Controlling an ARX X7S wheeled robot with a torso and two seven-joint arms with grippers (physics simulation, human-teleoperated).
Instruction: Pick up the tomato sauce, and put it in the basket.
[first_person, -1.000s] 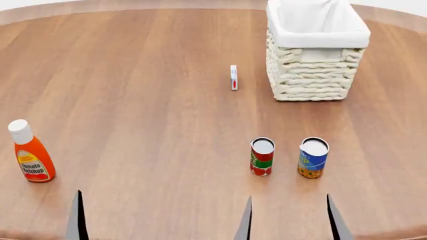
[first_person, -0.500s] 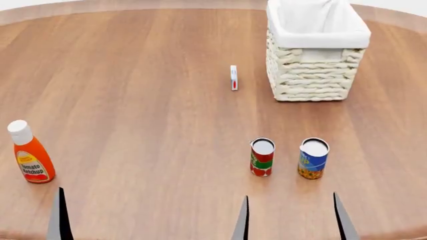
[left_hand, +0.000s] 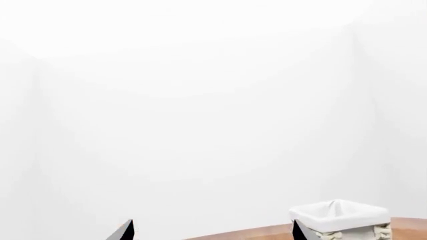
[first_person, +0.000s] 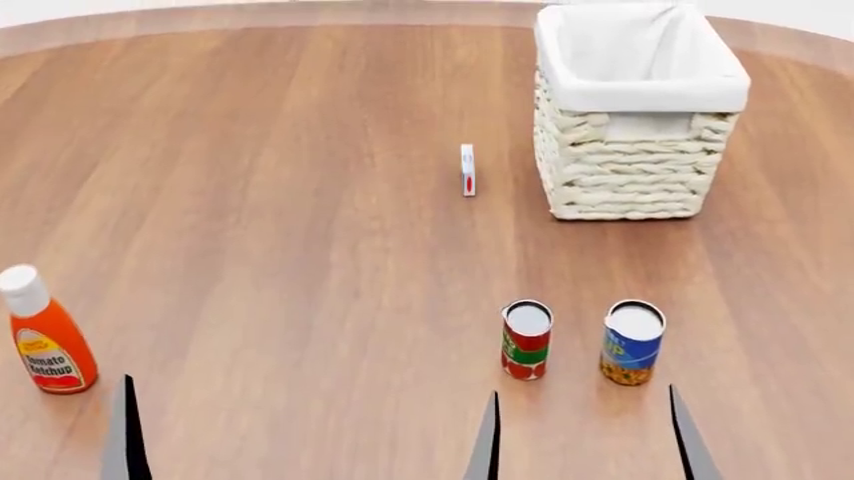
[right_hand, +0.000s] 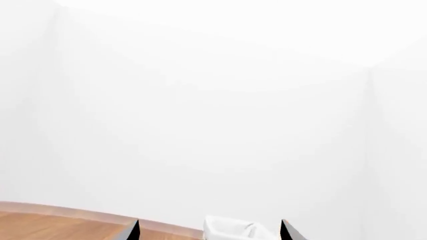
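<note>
Tomato sauce, the small red-labelled tin can with a silver top (first_person: 526, 340), stands on the wooden tabletop (first_person: 267, 200) just beside a blue-and-yellow can (first_person: 631, 343); we risk bumping that neighbour. Right fingers (first_person: 582, 440) are spread and empty; the left's are too. Wrist views show only the cream wicker basket (first_person: 638, 110).

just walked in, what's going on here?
Nothing is held yet. Both grippers are open at the near table edge: the right gripper sits just short of the tomato sauce, which stands beside a blue-and-yellow can. The left gripper is off toward the ketchup bottle. The basket waits at the far right, with a small white box standing beside it.
</note>
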